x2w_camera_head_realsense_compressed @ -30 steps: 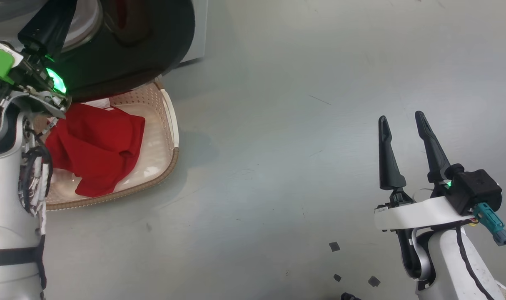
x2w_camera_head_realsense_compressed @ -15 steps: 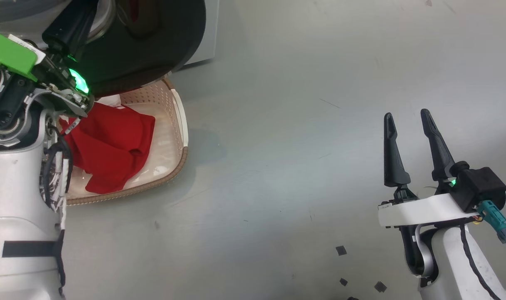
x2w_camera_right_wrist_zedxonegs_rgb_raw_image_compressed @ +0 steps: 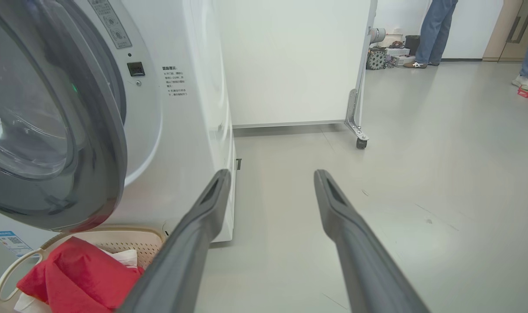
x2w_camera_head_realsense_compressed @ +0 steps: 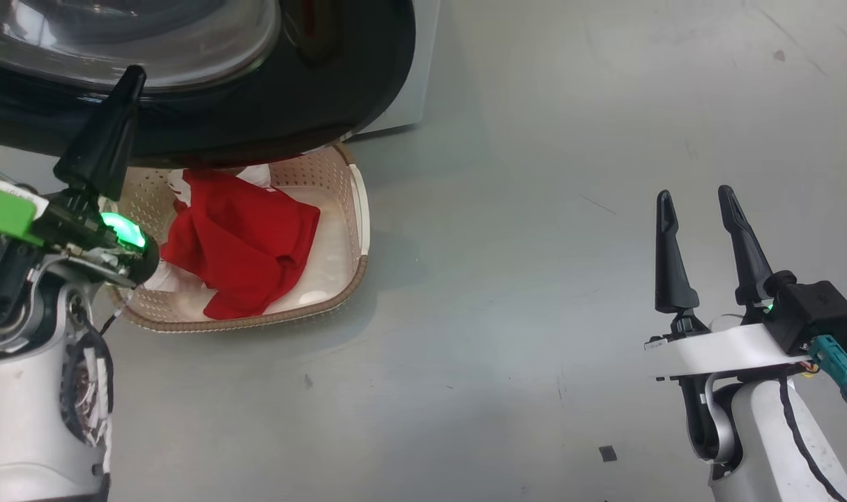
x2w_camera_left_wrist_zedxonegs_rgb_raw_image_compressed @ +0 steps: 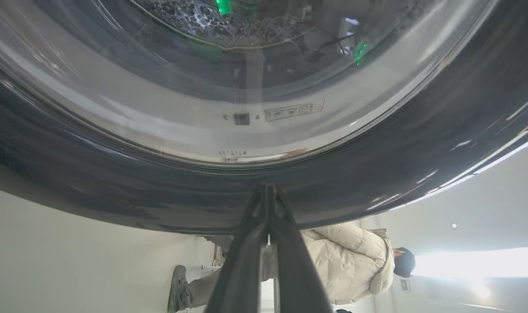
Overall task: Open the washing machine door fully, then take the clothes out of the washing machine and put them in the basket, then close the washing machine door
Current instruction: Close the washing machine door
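Head camera has swung toward the washing machine door (x2w_camera_head_realsense_compressed: 291, 118); left gripper (x2w_camera_head_realsense_compressed: 134, 74), fingers pressed together, now points at its black rim. Clothes (x2w_camera_head_realsense_compressed: 245, 240) lie in the basket (x2w_camera_head_realsense_compressed: 362, 216) beneath the door; right gripper (x2w_camera_head_realsense_compressed: 695, 193), fingers spread, idles well apart. Only closing remains.

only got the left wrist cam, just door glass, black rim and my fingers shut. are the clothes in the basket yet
observer: Yes. The head view shows the red clothes lying inside the basket.
operator: ok and the right arm, holding anything
observer: No. The right fingers stand open and empty above bare floor, well off to the right of the basket.
operator: is the door shut or open
observer: Open. In the right wrist view the washing machine door is swung out from the front of the washing machine and overhangs the basket.
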### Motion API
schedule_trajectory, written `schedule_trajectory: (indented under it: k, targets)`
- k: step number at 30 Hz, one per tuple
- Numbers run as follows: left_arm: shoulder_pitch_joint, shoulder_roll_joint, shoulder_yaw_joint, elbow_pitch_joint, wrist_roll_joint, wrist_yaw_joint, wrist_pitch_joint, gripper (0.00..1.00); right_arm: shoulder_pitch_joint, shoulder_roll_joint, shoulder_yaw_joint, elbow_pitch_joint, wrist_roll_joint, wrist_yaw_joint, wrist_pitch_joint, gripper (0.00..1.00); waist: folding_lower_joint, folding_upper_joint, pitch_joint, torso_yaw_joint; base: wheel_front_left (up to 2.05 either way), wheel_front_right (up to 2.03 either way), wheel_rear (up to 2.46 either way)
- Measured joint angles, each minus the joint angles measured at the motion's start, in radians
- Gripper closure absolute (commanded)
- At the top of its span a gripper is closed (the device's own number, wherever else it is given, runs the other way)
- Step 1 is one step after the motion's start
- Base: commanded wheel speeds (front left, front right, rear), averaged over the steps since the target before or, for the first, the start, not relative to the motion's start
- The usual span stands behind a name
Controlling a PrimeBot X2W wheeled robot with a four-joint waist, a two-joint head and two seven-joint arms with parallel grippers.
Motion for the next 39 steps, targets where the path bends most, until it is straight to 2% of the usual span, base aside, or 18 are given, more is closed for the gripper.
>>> schedule_trajectory:
  k: [6,8,9,10,11,16,21,25,33,39]
  targets:
    - [0.140,-0.020,0.053,-0.075,-0.008,0.000,-0.013,1.00,0.016,-0.010,-0.015,0.006,-0.003,0.000,0.000,0.00,0.0000,0.0000,-0.037,0.045,0.00,0.00,0.00]
    - [0.179,-0.028,0.063,-0.097,-0.008,0.000,-0.013,0.71,0.022,-0.015,-0.016,0.010,-0.005,0.000,0.000,0.00,0.0000,0.0000,-0.049,0.061,0.00,0.00,0.00]
    - [0.198,-0.030,0.067,-0.109,-0.008,0.000,-0.013,0.46,0.026,-0.017,-0.016,0.013,-0.005,0.000,0.000,0.00,0.0000,0.0000,-0.056,0.068,0.00,0.00,0.00]
    - [0.218,-0.031,0.070,-0.120,-0.006,0.000,-0.013,0.05,0.030,-0.018,-0.016,0.016,-0.006,0.000,0.000,0.00,0.0000,0.0000,-0.063,0.074,0.00,0.00,0.00]
    - [0.237,-0.031,0.071,-0.131,-0.004,0.000,-0.013,0.00,0.033,-0.019,-0.016,0.019,-0.006,0.000,0.000,0.00,0.0000,0.0000,-0.071,0.080,0.00,0.00,0.00]
    - [0.326,-0.038,0.095,-0.172,0.018,0.000,-0.040,0.00,0.051,-0.027,-0.021,0.033,-0.010,0.000,0.000,0.00,0.0000,0.0000,-0.113,0.107,0.00,0.00,0.00]
    - [0.405,-0.038,0.116,-0.210,0.159,0.000,-0.116,0.00,0.072,-0.032,-0.023,0.043,-0.015,0.000,0.000,0.00,0.0000,0.0000,-0.159,0.132,0.00,0.00,0.00]
    - [0.457,-0.021,0.109,-0.255,0.343,0.000,-0.194,0.00,0.095,-0.037,-0.028,0.052,-0.015,0.000,0.000,0.00,0.0000,0.0000,-0.197,0.154,0.00,0.00,0.00]
    - [0.554,0.141,-0.024,-0.356,0.821,0.000,-0.354,0.00,0.137,-0.052,-0.030,0.063,-0.019,0.000,0.000,0.00,-0.0001,0.0000,-0.273,0.193,0.00,0.00,0.00]
    - [0.637,0.165,-0.071,-0.330,1.064,-0.001,-0.501,0.00,0.160,-0.061,-0.022,0.064,-0.032,0.000,0.000,0.00,0.0000,0.0000,-0.321,0.215,0.00,0.00,0.00]
